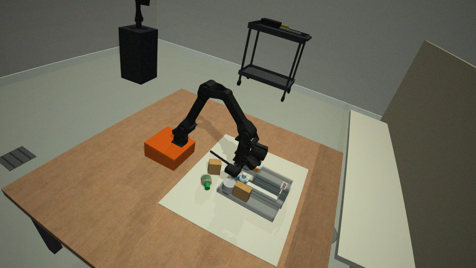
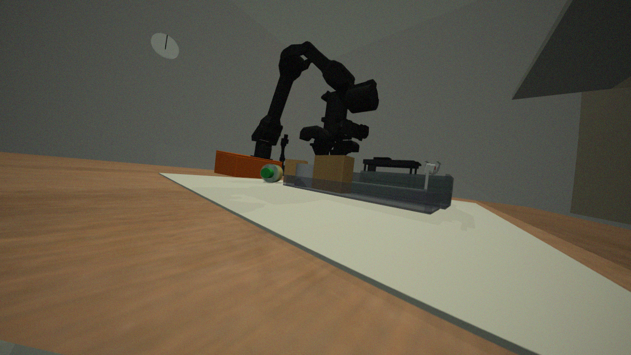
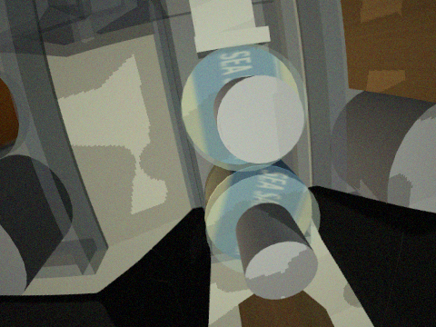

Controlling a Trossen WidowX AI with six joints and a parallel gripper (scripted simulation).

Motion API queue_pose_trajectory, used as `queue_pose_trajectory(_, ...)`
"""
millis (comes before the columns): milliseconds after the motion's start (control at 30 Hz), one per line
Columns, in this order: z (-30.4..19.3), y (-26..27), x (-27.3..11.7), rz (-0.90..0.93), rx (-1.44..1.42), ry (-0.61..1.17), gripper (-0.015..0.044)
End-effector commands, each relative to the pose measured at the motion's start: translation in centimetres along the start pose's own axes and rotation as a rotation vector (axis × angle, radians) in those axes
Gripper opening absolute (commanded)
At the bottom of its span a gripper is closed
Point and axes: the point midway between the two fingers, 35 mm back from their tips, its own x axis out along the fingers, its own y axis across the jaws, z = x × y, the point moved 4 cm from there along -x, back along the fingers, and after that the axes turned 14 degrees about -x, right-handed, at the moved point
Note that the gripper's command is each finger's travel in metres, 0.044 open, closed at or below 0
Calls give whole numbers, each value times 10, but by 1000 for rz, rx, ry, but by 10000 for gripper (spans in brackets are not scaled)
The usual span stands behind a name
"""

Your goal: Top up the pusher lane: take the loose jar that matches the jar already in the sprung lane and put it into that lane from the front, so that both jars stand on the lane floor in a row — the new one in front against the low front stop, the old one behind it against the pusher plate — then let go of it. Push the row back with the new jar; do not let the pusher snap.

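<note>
My gripper (image 3: 257,207) (image 2: 330,152) is shut on the loose jar (image 3: 227,215), with a blue "SEA SA…" label and a grey cap, at the front end of the sprung lane (image 3: 174,104). The matching lane jar (image 3: 204,109) (image 1: 244,178) stands upright behind it, its back against the white pusher plate (image 3: 233,40). In the wrist view the two jars touch or overlap at their rims. Whether the held jar's base is on the lane floor or above the low front stop is hidden. The exterior view does not show the held jar.
A grey cylinder (image 1: 228,185) (image 2: 304,173) (image 3: 372,145) and a wooden block (image 1: 241,191) (image 2: 333,173) stand in the lane beside. An orange jar (image 1: 257,169) (image 3: 6,113) is across. Another block (image 1: 214,167) and a green-capped jar (image 1: 206,179) (image 2: 271,172), lying down, are in front.
</note>
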Motion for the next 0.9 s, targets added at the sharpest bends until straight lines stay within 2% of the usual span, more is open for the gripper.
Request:
queue_pose_trajectory(0,3,-1,1,-3,-4,-18,0)
queue_pose_trajectory(867,1,0,7,-3,-4,-18,0)
